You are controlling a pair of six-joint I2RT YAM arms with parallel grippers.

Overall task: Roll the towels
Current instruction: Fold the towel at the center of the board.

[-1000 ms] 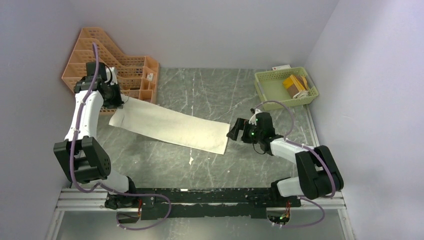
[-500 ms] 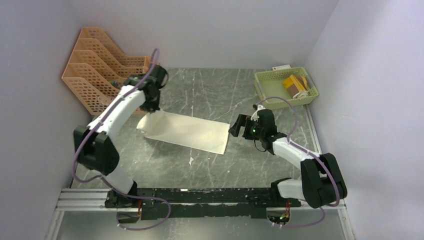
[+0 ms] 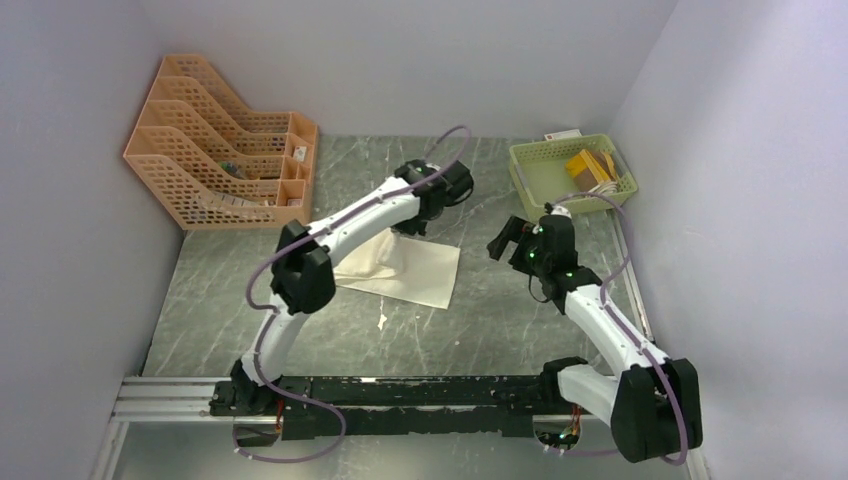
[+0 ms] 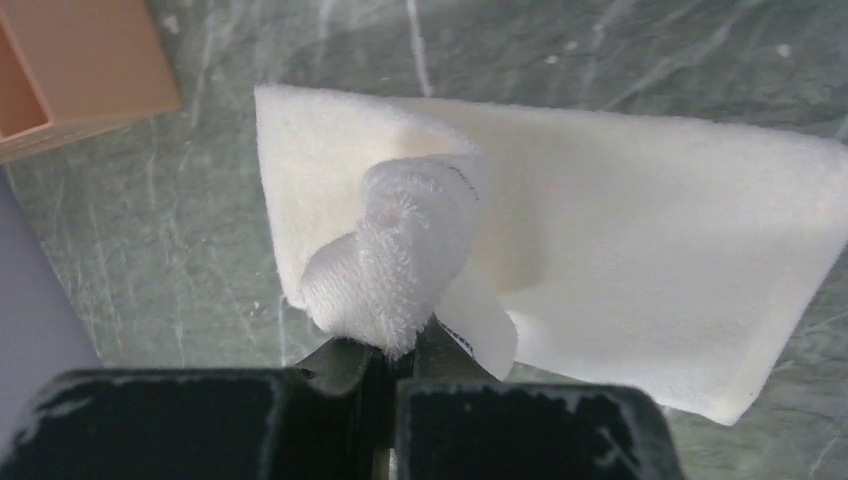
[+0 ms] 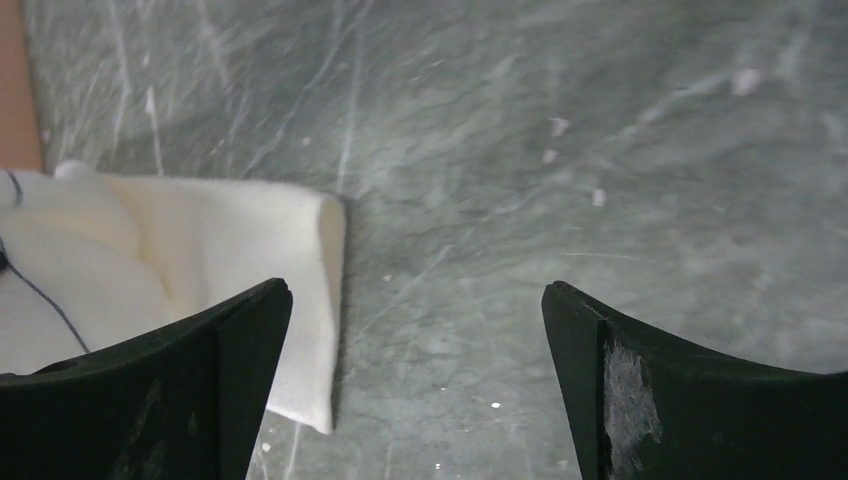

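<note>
Grey-green marbled tabletop (image 3: 500,330) inside pale walls. An orange plastic file rack (image 3: 215,165) is sitting back-left, and a green mesh basket (image 3: 521,175) back-right. The plain cream-white cloth towel (image 3: 420,275) is lying mid-table, partly doubled over, w/ its long axis running roughly L-to-R at a slight slant. The L gripper (image 4: 390,355) is reaching across over its back part. Its fingers are pressed together, pinching a bunched-up end of that towel above the flat layer. The R gripper (image 5: 415,290) is hovering w/ fingers spread wide, holding nothing. It's near the towel's R-hand short edge, not touching. So the cloth is lying to the R gripper's left, and the L arm is the one on it. Judging: the roll is only starting, as the bunch isn't a tight tube yet. The next move prob. needs the pinched end carried along the long axis toward the R edge. A mustard-yellow and brown cloth (image 3: 585,168) looks to be sitting in the basket, but it's too small to be sure.
</note>
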